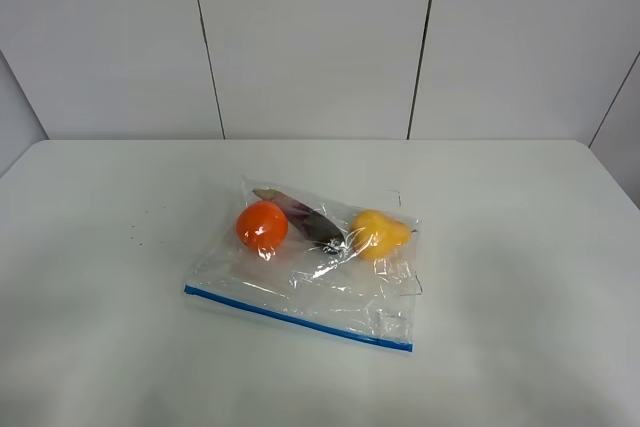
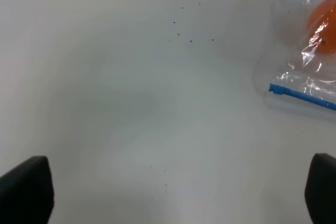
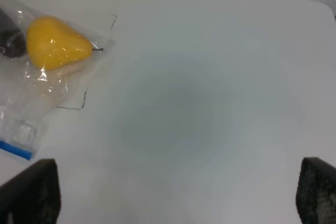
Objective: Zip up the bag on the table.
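The clear crinkly bag [image 1: 320, 267] lies flat in the middle of the white table [image 1: 100, 347], its blue zipper strip [image 1: 297, 318] along the near edge. Inside it show an orange ball [image 1: 262, 225], a dark purple item [image 1: 305, 217] and a yellow item [image 1: 378, 233]. Neither arm appears in the high view. My left gripper [image 2: 173, 198] hovers open over bare table, with the bag's corner [image 2: 307, 85] off to one side. My right gripper [image 3: 178, 198] is open too, with the yellow item [image 3: 52, 43] and the other zipper end [image 3: 14, 150] at the edge of its view.
A few tiny dark specks [image 1: 135, 237] mark the tabletop left of the bag. A panelled white wall [image 1: 320, 37] stands behind the table's far edge.
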